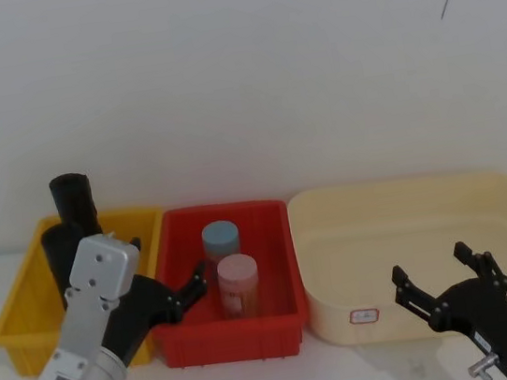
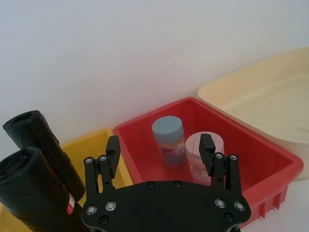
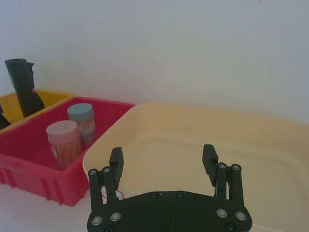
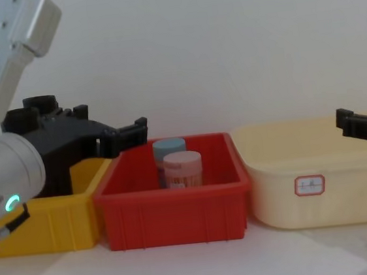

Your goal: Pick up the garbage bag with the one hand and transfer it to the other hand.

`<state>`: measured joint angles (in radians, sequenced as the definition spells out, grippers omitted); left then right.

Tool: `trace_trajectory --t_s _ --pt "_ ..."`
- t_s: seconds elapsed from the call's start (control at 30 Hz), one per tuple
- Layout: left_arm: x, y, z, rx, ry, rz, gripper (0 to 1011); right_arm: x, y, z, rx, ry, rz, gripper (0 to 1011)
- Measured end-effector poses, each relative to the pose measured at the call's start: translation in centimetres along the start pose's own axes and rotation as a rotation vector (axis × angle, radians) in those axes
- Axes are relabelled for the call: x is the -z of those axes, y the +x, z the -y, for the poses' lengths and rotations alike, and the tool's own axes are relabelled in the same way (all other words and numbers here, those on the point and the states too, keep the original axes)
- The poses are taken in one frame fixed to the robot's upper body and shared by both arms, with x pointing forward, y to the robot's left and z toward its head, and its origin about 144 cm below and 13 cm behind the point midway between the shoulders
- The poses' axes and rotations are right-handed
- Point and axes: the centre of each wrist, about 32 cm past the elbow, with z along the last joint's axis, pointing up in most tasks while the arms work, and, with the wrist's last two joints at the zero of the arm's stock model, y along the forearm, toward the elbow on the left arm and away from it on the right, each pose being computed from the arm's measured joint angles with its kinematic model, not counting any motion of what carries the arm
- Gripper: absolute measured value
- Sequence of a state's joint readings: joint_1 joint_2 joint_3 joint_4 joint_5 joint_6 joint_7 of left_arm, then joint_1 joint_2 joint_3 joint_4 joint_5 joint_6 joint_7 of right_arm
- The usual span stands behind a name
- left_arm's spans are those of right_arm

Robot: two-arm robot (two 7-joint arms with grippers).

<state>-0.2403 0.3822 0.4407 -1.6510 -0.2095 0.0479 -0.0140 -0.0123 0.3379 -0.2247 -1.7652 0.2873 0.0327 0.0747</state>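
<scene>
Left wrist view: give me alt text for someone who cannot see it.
The open left claw hovers before a red bin holding a blue-lidded jar and a pink-lidded jar. Two black rolls stand in the yellow bin beside it; a cream tub lies beyond.

Right gripper (image 3: 162, 152) over the cream tub (image 3: 270, 130), fingers spread wide, nothing between them. Red bin (image 3: 29, 169) just beside tub, holding pink jar (image 3: 63, 140) and blue jar (image 3: 81, 118) close together. Yellow bin (image 3: 9, 104) farther from tub, black roll (image 3: 23, 87) upright in it.
</scene>
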Motion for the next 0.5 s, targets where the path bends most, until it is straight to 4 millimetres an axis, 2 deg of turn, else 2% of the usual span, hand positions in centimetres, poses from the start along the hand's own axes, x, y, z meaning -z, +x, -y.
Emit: trace_trajectory --t_s 0.2,0.5 --pt "-1.4 0.5 -0.4 0.006 0.020 -0.024 1002 -0.1 0.5 -0.2 -0.027 0.020 0.001 1001" --pt "-3.5 1.6 -2.8 0.012 0.072 -0.062 1002 -0.2 1.1 -1.3 -0.091 0.044 -0.027 1000"
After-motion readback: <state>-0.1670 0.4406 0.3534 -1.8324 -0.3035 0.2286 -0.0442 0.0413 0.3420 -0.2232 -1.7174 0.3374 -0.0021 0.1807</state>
